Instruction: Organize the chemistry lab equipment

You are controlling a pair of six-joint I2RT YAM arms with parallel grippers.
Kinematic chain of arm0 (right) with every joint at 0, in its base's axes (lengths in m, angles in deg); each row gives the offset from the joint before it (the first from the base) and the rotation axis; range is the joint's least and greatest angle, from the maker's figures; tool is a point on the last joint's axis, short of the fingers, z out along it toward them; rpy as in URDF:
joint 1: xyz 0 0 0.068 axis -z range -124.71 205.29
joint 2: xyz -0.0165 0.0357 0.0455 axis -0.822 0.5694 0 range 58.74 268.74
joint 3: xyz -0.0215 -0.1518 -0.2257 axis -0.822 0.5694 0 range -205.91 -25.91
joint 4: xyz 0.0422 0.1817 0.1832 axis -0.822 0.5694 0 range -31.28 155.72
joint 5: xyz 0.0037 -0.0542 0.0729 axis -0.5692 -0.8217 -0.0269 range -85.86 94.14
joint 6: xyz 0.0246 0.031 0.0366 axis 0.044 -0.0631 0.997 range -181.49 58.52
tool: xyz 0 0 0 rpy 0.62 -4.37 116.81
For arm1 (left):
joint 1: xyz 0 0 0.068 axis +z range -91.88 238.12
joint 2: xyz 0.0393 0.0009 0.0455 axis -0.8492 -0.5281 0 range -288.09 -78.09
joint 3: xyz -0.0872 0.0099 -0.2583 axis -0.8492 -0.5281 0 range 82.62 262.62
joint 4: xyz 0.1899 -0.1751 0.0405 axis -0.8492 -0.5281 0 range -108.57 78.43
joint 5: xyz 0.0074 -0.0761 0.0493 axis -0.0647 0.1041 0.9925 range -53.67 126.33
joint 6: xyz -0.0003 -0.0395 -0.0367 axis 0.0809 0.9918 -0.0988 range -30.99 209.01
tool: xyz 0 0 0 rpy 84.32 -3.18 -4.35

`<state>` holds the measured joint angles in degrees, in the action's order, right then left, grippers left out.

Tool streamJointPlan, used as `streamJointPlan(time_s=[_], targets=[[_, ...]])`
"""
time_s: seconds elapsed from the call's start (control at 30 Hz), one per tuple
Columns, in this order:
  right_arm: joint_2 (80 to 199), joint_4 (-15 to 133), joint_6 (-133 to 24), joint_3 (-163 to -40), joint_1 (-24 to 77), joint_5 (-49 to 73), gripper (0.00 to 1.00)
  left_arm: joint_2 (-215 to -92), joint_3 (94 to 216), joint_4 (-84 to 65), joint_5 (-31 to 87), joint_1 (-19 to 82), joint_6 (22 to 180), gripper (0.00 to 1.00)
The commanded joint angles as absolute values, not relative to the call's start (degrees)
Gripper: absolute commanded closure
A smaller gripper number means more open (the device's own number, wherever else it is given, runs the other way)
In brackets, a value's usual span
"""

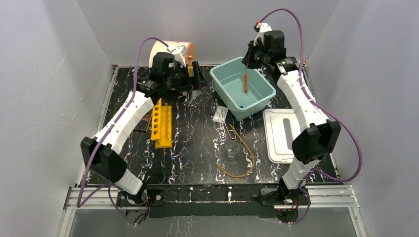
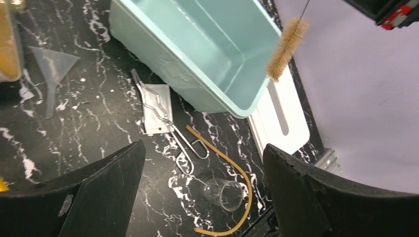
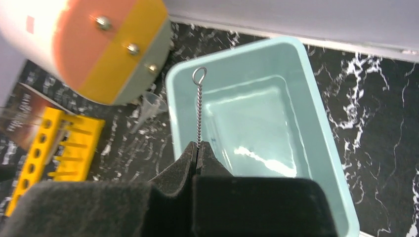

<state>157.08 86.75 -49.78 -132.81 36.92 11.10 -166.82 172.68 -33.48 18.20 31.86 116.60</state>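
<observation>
My right gripper [image 3: 197, 148] is pressed together on the twisted wire stem of the tube brush [image 3: 198, 108], pinching it partway along, so the eyelet end points away from my wrist camera. Seen from above, the tan bristles hang down over the middle of the teal bin [image 1: 223, 93], which stands at the back of the table, a little right of centre. From the left wrist view the bristles look to be above the rim rather than inside it.

To do this well, I judge I should lower my wrist until the bristle end is below the walls, then lean the stem along the bin's long side. Only then should I part my fingers, because a long springy wire dropped from height could tip over the rim.

My left gripper [image 2: 203, 148] is spread wide and holds nothing. It hovers just left of the bin, close to the cream drum [image 3: 106, 44].

Loose on the table I count:
- one yellow rack [image 1: 161, 123] at the left
- one clear funnel [image 2: 53, 61] between the rack and the bin
- one wire holder [image 2: 170, 131] lying partly on one clear packet [image 2: 157, 106], just near of the bin
- one tan rubber loop [image 2: 243, 172]
- one small glass beaker [image 2: 223, 193] inside that loop's curve
- one white lid [image 1: 280, 134] at the right

The one brush is in my grip
</observation>
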Motion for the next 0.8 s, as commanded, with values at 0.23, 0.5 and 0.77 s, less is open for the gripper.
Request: streamJointPlan(time_s=[0.23, 0.5, 0.77], targets=[[170.2, 87.3, -54.1, -131.5, 37.0, 12.6, 1.0, -165.5, 172.7, -38.0, 23.5, 31.8, 114.0, 0.12], [177.5, 89.7, -56.1, -133.3, 36.9, 17.4, 0.98, -167.2, 173.4, -38.8, 23.6, 31.8, 113.3, 0.12], [179.9, 91.7, -53.4, -135.8, 36.9, 18.7, 0.83, -168.3, 173.5, -39.6, 24.7, 31.8, 113.0, 0.11]])
